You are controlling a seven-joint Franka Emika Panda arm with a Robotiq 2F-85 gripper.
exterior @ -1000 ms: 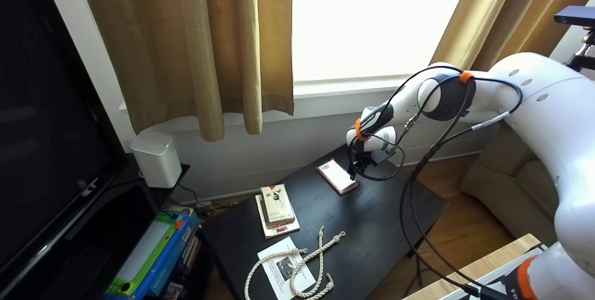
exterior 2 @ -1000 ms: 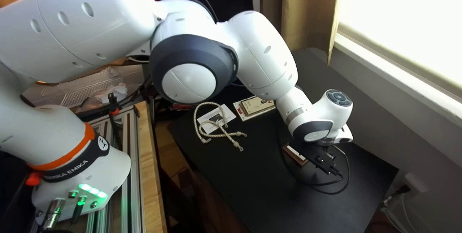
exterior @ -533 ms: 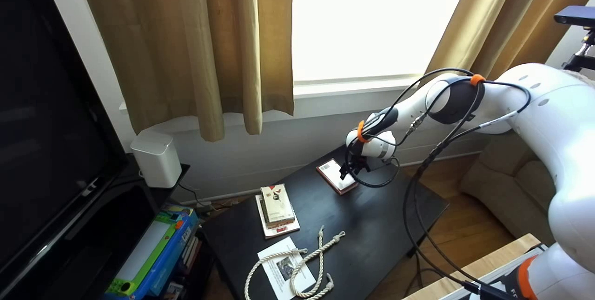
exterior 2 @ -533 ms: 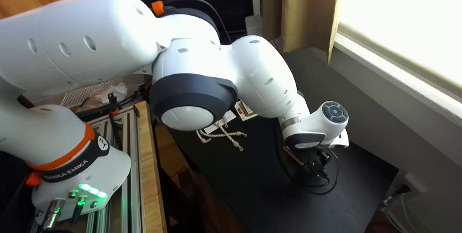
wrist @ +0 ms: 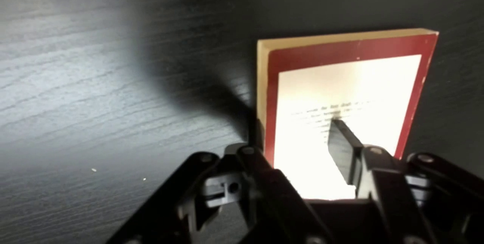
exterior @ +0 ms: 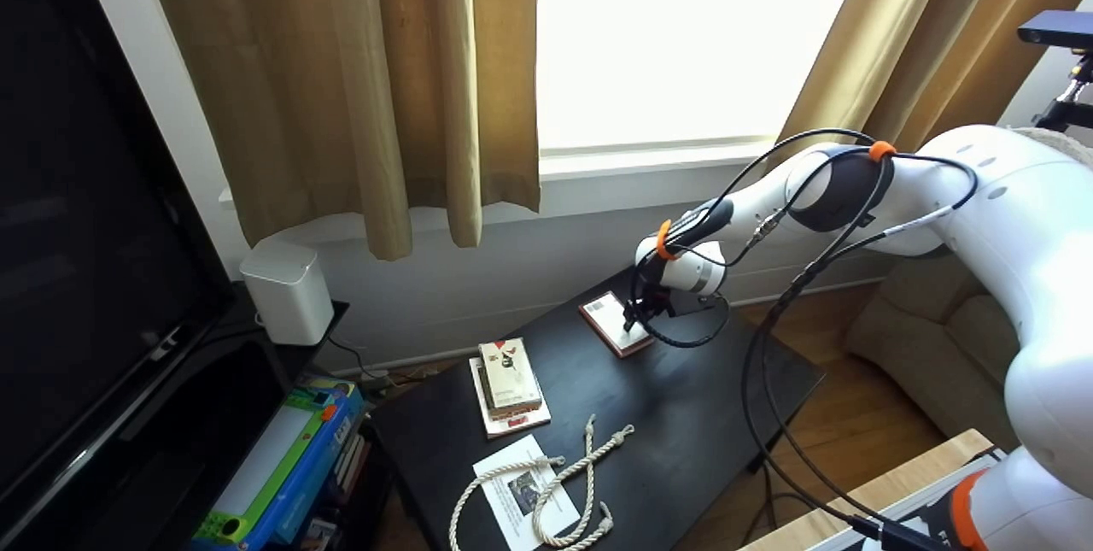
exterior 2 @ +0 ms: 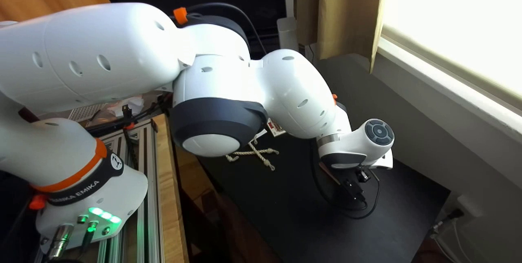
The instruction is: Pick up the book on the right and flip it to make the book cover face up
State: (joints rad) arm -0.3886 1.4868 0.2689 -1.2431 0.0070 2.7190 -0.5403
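The black two-fingered gripper (wrist: pixel 297 130) stands unclenched, its jaws apart, low over part of a small rectangular book (wrist: pixel 351 85) with a red border, a bright white printed panel and cream page edges. In the wrist view, the finger toward the left side is right beside the page edge, while the opposite finger reaches over the white panel; whether it presses on the book I cannot tell. The book lies flat, panel up, on a black wood-grain table (exterior: pixel 649 414). Behind the gripper comes the white robot arm (exterior: pixel 1016 218), with dark joint caps, orange bands and looping black cables (exterior: pixel 798 273). Well apart from the book, a cream booklet with red marks (exterior: pixel 514 376) is stacked above a white booklet (exterior: pixel 480 401). Near that stack, a twisted cream rope (exterior: pixel 600 452) lies across a white printed leaflet (exterior: pixel 505 500). Beyond the table hang mustard-tan curtains (exterior: pixel 341 90).
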